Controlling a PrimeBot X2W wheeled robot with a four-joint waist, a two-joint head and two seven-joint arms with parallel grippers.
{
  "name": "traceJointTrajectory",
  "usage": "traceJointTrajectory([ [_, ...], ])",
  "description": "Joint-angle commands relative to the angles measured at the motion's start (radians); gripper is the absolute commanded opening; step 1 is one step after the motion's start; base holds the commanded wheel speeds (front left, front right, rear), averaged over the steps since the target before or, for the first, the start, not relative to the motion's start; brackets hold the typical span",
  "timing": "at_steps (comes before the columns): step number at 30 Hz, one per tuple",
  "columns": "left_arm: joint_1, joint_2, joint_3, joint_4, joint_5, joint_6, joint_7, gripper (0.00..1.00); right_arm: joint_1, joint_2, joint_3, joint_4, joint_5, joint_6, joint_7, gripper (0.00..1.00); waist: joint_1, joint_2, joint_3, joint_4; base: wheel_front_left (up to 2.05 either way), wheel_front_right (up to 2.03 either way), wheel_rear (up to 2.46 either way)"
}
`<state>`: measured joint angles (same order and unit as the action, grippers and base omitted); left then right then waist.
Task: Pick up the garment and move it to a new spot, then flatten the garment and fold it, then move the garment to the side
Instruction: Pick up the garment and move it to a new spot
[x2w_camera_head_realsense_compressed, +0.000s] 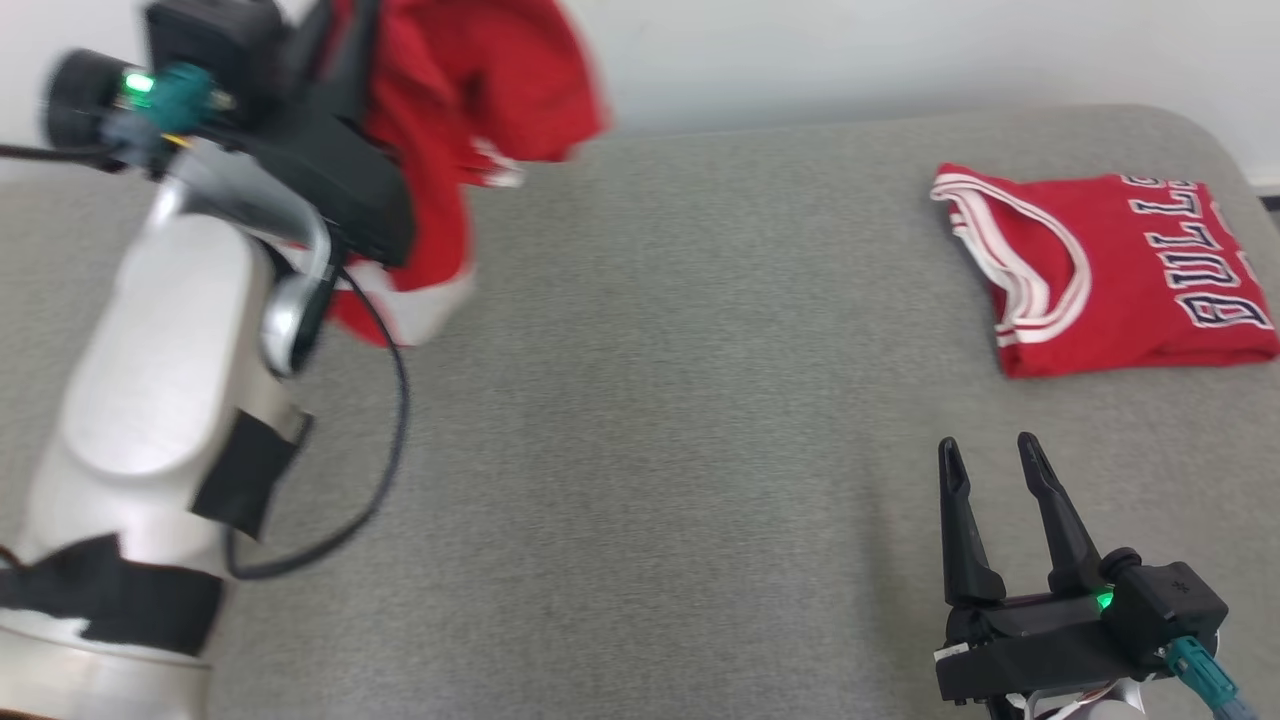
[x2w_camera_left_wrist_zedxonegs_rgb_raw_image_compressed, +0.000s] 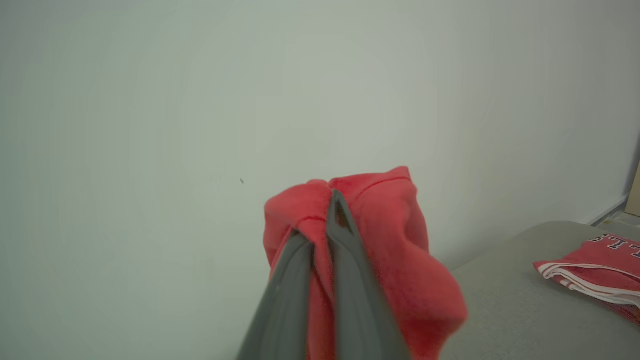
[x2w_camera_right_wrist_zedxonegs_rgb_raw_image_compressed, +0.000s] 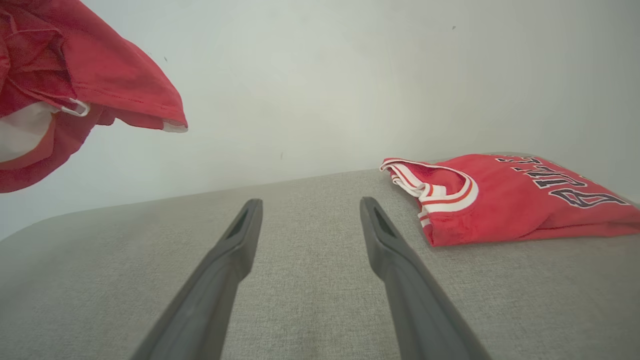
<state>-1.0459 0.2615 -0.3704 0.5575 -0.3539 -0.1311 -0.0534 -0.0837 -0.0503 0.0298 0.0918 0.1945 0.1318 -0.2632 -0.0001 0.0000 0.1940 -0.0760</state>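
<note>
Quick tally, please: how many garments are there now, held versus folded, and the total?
Held garment: 1, in the shut left gripper
Folded jersey: 1, on the table
Total: 2

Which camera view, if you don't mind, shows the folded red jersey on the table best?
The head view: the folded jersey is seen from above, nearly whole, with neckline and lettering clear. The right wrist view shows it low and side-on, cut at the frame's right edge; the left wrist view catches one corner.
</note>
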Motion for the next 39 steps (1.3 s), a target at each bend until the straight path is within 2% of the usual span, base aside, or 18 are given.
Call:
traceJointTrajectory([
  [1,0.025,-0.019,-0.016,-0.020,-0.013,0.002,0.010,0.00,0.001,0.000,0.000,0.003,0.009,-0.002,-0.001,1.00,0.0001,0.0000,0.001,-0.048,0.00,0.00,0.00],
  [7,0.089,-0.090,-0.099,-0.073,-0.046,0.002,0.030,0.00,0.000,0.000,-0.001,0.006,0.013,-0.002,-0.001,1.00,0.0001,0.0000,0.010,-0.084,0.00,0.00,0.00],
  [11,0.160,-0.132,-0.147,-0.054,-0.078,0.002,0.016,0.00,-0.001,0.000,0.002,0.009,0.012,-0.002,-0.001,1.00,0.0001,0.0000,0.012,-0.092,0.00,0.00,0.00],
  [19,0.326,-0.186,-0.225,0.118,-0.138,0.002,-0.057,0.00,-0.015,0.000,0.033,0.025,0.008,-0.002,-0.001,1.00,0.0001,0.0000,0.006,-0.108,0.00,0.00,0.00],
  [23,0.360,-0.200,-0.277,0.198,-0.148,0.002,-0.106,0.00,-0.014,0.000,0.036,0.028,0.005,-0.002,-0.001,1.00,0.0001,0.0000,-0.002,-0.105,0.00,0.00,0.00],
  [24,0.364,-0.203,-0.293,0.212,-0.151,0.002,-0.118,0.16,-0.012,0.000,0.036,0.026,0.004,-0.002,-0.001,1.00,0.0001,0.0000,-0.006,-0.101,0.00,0.00,0.00],
  [25,0.359,-0.206,-0.304,0.219,-0.149,0.002,-0.134,0.46,-0.008,0.000,0.035,0.026,0.002,-0.002,-0.001,1.00,0.0001,0.0000,-0.010,-0.096,0.00,0.00,0.00],
  [26,0.353,-0.207,-0.312,0.222,-0.151,0.002,-0.149,0.80,-0.002,0.000,0.031,0.025,0.001,-0.002,-0.001,1.00,0.0001,0.0000,-0.016,-0.088,0.00,0.00,0.00],
  [27,0.347,-0.206,-0.316,0.223,-0.157,0.002,-0.160,1.00,0.005,0.000,0.031,0.026,0.000,-0.002,-0.001,1.00,0.0001,0.0000,-0.022,-0.082,0.00,0.00,0.00],
  [34,0.323,-0.202,-0.299,0.182,-0.168,0.008,-0.202,1.00,0.034,0.000,0.026,0.031,-0.001,-0.002,-0.001,1.00,0.0001,0.0000,-0.063,-0.041,0.00,0.00,0.00],
  [39,0.350,-0.153,-0.260,0.155,-0.175,0.024,-0.210,1.00,0.049,0.000,0.027,0.029,0.002,-0.002,-0.001,1.00,0.0001,0.0000,-0.078,-0.030,0.00,0.00,0.00],
])
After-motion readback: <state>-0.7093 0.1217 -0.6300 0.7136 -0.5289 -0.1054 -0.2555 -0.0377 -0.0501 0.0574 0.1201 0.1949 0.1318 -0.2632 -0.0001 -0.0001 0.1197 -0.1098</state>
